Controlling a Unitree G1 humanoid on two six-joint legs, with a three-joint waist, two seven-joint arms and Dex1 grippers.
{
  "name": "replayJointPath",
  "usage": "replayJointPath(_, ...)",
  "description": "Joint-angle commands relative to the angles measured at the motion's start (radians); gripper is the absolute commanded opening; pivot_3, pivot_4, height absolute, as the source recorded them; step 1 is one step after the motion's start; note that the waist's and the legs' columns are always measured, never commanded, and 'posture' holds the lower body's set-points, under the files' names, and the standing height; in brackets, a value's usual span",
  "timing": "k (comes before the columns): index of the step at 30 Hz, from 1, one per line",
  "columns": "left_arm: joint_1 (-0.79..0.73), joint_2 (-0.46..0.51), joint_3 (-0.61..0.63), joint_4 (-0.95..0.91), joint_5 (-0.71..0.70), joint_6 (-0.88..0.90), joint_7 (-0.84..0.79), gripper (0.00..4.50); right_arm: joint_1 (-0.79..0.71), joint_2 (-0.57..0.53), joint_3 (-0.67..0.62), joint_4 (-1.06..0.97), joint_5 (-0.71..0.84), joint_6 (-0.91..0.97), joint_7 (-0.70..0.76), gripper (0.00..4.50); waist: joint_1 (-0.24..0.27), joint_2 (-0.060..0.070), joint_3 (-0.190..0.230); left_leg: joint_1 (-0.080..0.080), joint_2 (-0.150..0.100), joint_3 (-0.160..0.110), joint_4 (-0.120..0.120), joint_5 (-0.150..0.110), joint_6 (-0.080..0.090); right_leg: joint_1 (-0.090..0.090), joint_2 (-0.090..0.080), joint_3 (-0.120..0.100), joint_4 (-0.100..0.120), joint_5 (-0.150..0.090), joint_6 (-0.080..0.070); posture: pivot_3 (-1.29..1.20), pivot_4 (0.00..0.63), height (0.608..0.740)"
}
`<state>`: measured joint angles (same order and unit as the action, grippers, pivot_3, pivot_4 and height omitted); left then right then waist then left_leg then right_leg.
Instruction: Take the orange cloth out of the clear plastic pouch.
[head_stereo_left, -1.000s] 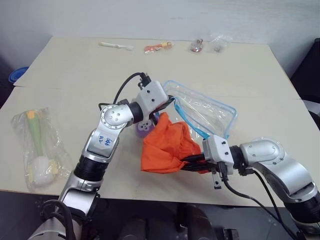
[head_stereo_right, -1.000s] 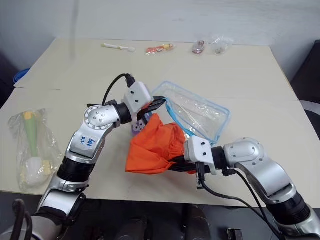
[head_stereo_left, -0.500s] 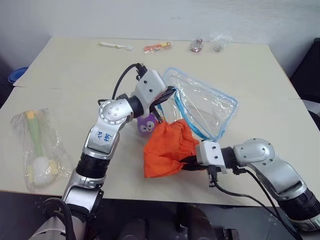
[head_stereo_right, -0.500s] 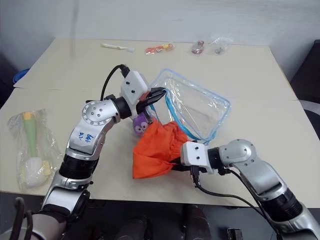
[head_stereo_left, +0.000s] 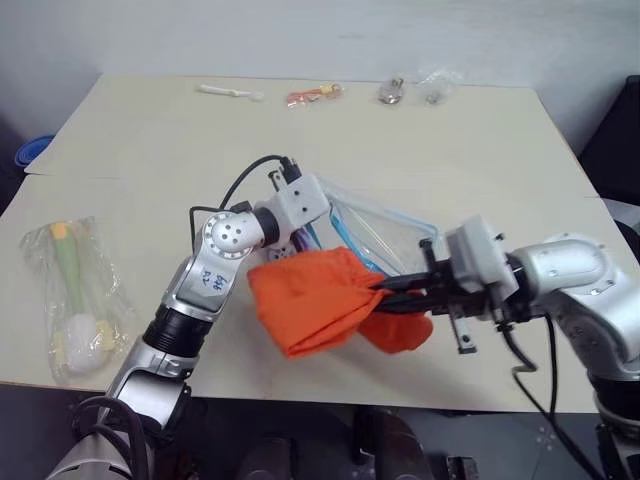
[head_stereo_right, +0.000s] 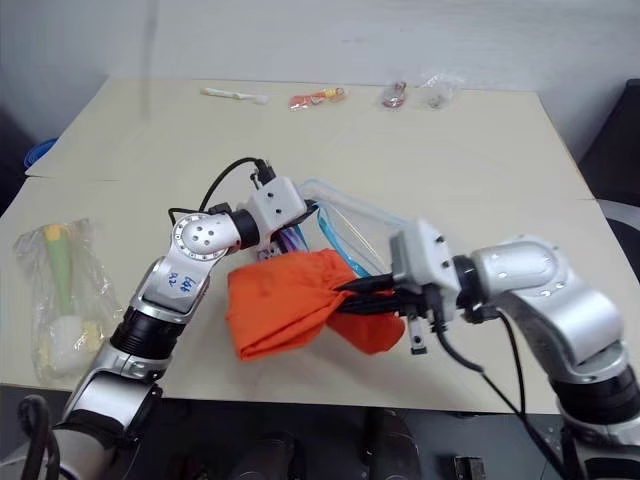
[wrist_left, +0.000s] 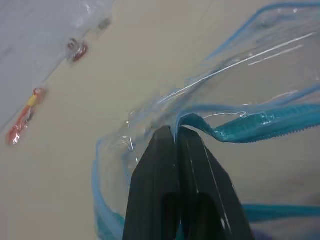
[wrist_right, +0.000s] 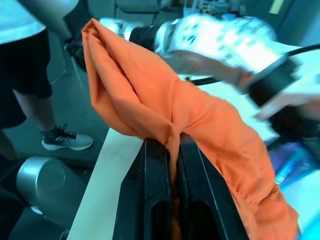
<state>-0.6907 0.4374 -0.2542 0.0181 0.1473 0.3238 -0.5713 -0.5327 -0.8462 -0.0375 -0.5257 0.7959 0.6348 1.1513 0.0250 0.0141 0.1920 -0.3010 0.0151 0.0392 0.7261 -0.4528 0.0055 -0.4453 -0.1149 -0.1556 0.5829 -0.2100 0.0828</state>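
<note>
The orange cloth (head_stereo_left: 310, 310) hangs bunched above the table's near side, in front of the clear plastic pouch (head_stereo_left: 390, 235). My right gripper (head_stereo_left: 385, 288) points left and is shut on the cloth's middle fold (wrist_right: 150, 110), with fabric drooping on both sides. The pouch with light blue trim lies partly lifted behind the cloth. My left gripper (wrist_left: 175, 134) is shut on the pouch's blue-trimmed edge (wrist_left: 240, 127) at its open mouth. A bit of purple plush (head_stereo_left: 298, 240) shows just under the left gripper.
A clear bag with a green-and-white item (head_stereo_left: 75, 295) lies at the table's left. Small items line the far edge: a white piece (head_stereo_left: 232, 92), an orange one (head_stereo_left: 318, 96) and small bags (head_stereo_left: 432, 85). A person's legs (wrist_right: 30, 75) stand beside the table.
My right gripper has risen with the orange cloth, lifting it off the table and away from the pouch's mouth. My left gripper has sunk a little, still on the pouch's edge.
</note>
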Motion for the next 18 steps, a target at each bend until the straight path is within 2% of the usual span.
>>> replayJointPath(1, 0.033, 0.009, 0.011, -0.027, -0.007, 0.009, -0.022, 0.68, -0.061, -0.048, -0.133, 0.037, 0.106, 0.056, -0.023, 0.0, 0.001, 0.0, 0.0, 0.0, 0.0, 0.0, 0.0, 0.0, 0.0, 0.0, 0.0, 0.0, 0.0, 0.0, 0.0, 0.0, 0.15, 0.74)
replayJointPath(7, 0.09, 0.004, 0.049, -0.119, -0.055, 0.061, -0.042, 2.57, -0.115, -0.102, -0.216, 0.145, 0.128, 0.087, -0.033, 0.0, 0.001, 0.0, 0.0, 0.0, 0.0, 0.0, 0.0, 0.0, 0.0, 0.0, 0.0, 0.0, 0.0, 0.0, 0.0, 0.0, 0.15, 0.74)
replayJointPath(11, 0.128, 0.015, 0.083, -0.277, -0.183, 0.24, -0.139, 3.83, -0.125, -0.113, -0.196, 0.252, -0.01, -0.007, -0.046, 0.0, 0.0, 0.0, 0.0, 0.0, 0.0, 0.0, 0.0, 0.0, 0.0, 0.0, 0.0, 0.0, 0.0, 0.0, 0.0, 0.0, 0.15, 0.74)
replayJointPath(13, 0.139, 0.035, 0.102, -0.35, -0.239, 0.321, -0.174, 3.83, -0.126, -0.11, -0.188, 0.295, -0.061, -0.048, -0.047, 0.0, 0.0, 0.0, 0.0, 0.0, 0.0, 0.001, 0.0, 0.0, 0.0, 0.0, 0.0, 0.0, 0.0, 0.0, 0.0, 0.0, 0.15, 0.74)
replayJointPath(15, 0.145, 0.057, 0.174, -0.432, -0.332, 0.439, -0.196, 3.83, -0.141, -0.097, -0.193, 0.352, -0.087, -0.067, -0.06, 0.0, 0.0, 0.0, 0.0, 0.0, 0.0, 0.0, 0.0, 0.0, 0.0, 0.0, -0.001, 0.0, 0.0, 0.0, 0.0, 0.0, 0.15, 0.74)
replayJointPath(18, 0.159, 0.112, 0.23, -0.489, -0.389, 0.495, -0.211, 3.83, -0.15, -0.095, -0.212, 0.376, -0.052, -0.05, -0.032, 0.0, -0.002, 0.0, 0.0, 0.0, 0.0, 0.0, 0.0, 0.0, 0.0, 0.0, 0.0, 0.0, 0.0, 0.0, 0.0, 0.0, 0.15, 0.74)
